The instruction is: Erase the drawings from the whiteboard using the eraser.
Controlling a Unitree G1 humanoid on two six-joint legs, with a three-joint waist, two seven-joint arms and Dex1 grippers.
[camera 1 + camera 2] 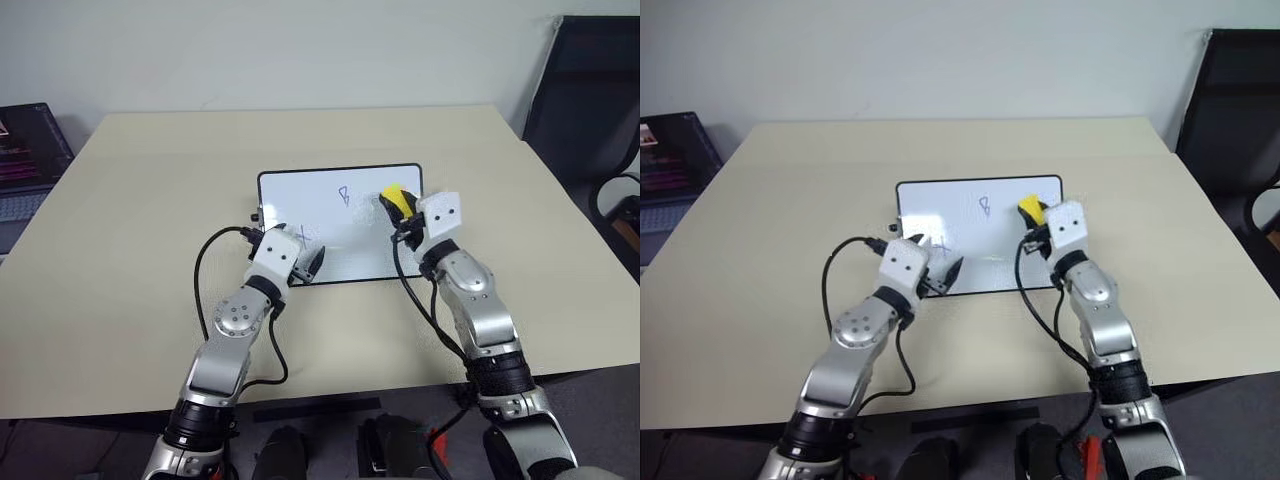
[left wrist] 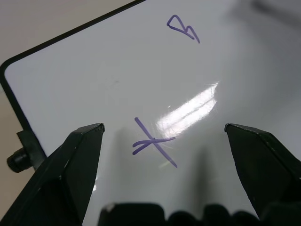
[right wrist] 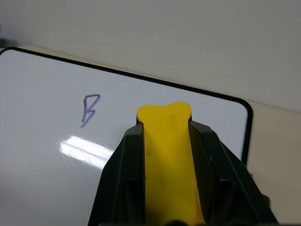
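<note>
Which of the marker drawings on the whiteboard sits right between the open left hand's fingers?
The x-like cross, framed by the left hand. The triangle-like loop lies farther up the whiteboard, nearer the yellow eraser.

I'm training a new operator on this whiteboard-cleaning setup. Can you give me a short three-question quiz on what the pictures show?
1. True or false: the right gripper is shut on the eraser.
2. Multiple choice: which drawing lies between the open fingers of the left gripper in the left wrist view? A) the cross B) the looped scribble C) none
3. Fill in: the whiteboard lies flat on the ____.

Key
1. True: its two black fingers clamp the yellow block on both sides.
2. A: the cross; the looped scribble lies farther off on the board.
3. Table.
</note>
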